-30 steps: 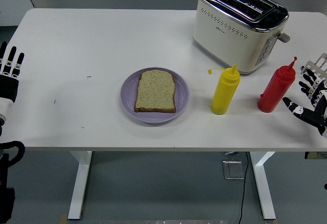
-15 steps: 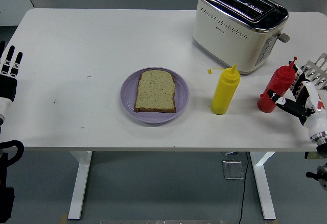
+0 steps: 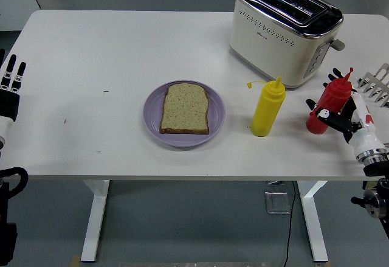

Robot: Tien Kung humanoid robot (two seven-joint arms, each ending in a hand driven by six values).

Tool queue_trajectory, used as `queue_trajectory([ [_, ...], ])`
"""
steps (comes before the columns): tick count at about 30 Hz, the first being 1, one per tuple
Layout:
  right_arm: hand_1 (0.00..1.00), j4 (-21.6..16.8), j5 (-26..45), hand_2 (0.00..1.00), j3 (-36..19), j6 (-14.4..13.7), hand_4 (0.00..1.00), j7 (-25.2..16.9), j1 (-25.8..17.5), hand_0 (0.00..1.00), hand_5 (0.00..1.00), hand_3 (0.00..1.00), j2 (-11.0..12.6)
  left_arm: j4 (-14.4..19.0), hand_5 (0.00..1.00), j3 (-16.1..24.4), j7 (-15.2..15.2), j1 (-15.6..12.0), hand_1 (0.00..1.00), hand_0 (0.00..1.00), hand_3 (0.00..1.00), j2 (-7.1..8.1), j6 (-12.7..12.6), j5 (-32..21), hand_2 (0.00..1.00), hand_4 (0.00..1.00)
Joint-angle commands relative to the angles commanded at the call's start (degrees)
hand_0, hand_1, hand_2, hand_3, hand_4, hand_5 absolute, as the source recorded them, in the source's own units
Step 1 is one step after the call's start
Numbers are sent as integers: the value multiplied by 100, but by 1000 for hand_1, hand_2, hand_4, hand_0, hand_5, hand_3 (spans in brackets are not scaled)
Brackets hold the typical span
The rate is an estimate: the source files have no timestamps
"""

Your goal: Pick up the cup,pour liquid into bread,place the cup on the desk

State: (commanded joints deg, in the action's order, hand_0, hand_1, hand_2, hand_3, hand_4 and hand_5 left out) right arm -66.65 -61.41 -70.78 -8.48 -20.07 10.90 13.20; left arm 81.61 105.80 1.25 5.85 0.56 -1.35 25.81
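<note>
At right table edge: right hand (image 3: 341,116) open around red squeeze bottle (image 3: 329,104), fingers not yet closed on its body.
Bottle stands upright, long axis vertical, nozzle up, its lower half partly hidden by the fingers. Yellow squeeze bottle (image 3: 267,108) stands between it and the purple plate (image 3: 153,115) bearing 1 bread slice (image 3: 185,108); toaster (image 3: 284,30) is behind. Left hand (image 3: 10,90) rests at the left edge, fingers extended, partly cut off.
</note>
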Motion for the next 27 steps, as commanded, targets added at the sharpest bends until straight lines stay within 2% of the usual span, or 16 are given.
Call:
queue_trajectory([
  [2, 874, 21, 75, 921, 66, -81, 861, -24, 29, 936, 145, 998, -12, 0, 998, 2, -1, 0, 747, 791, 709, 0, 0, 0, 751, 519],
  [3, 828, 32, 113, 850, 99, -115, 854, -35, 44, 877, 139, 953, -17, 0, 998, 4, -1, 0, 745, 791, 705, 0, 0, 0, 748, 517],
  [6, 828, 51, 222, 850, 177, -226, 854, -78, 76, 877, 139, 953, -22, 1, 998, 5, -1, 1, 745, 791, 705, 1, 0, 0, 748, 517],
  [8, 828, 79, 426, 850, 285, -404, 854, -145, 121, 877, 139, 953, -36, 0, 998, 6, -1, 2, 745, 791, 705, 0, 0, 0, 748, 517],
  [9, 664, 86, 487, 635, 310, -445, 819, -162, 131, 701, 110, 783, -39, -1, 996, 7, -2, 1, 742, 789, 703, -1, -1, 0, 744, 517],
  [14, 664, 136, 900, 635, 515, -781, 819, -304, 214, 701, 110, 783, -71, -2, 996, 11, -2, -2, 742, 789, 703, -2, 0, 1, 744, 517],
  [15, 515, 139, 930, 504, 529, -802, 769, -313, 220, 515, 76, 587, -74, -2, 991, 11, -2, -2, 741, 788, 698, -2, 0, 1, 743, 516],
  [20, 515, 160, 1333, 504, 699, -1092, 769, -465, 273, 515, 76, 587, -81, -3, 991, 18, -3, -7, 741, 788, 698, -3, -3, 2, 743, 516],
  [21, 374, 167, 1417, 442, 727, -1143, 709, -498, 282, 340, 36, 438, -82, -3, 990, 20, -3, -7, 737, 786, 698, -3, -3, 3, 742, 516],
  [26, 374, 181, 1807, 442, 834, -1306, 709, -634, 319, 340, 36, 438, -85, -4, 990, 26, -3, -12, 737, 786, 698, -3, -5, 3, 742, 516],
  [27, 300, 182, 1862, 398, 850, -1304, 677, -645, 327, 217, 37, 404, -85, -4, 983, 25, -2, -11, 737, 785, 693, -2, -5, 4, 741, 512],
])
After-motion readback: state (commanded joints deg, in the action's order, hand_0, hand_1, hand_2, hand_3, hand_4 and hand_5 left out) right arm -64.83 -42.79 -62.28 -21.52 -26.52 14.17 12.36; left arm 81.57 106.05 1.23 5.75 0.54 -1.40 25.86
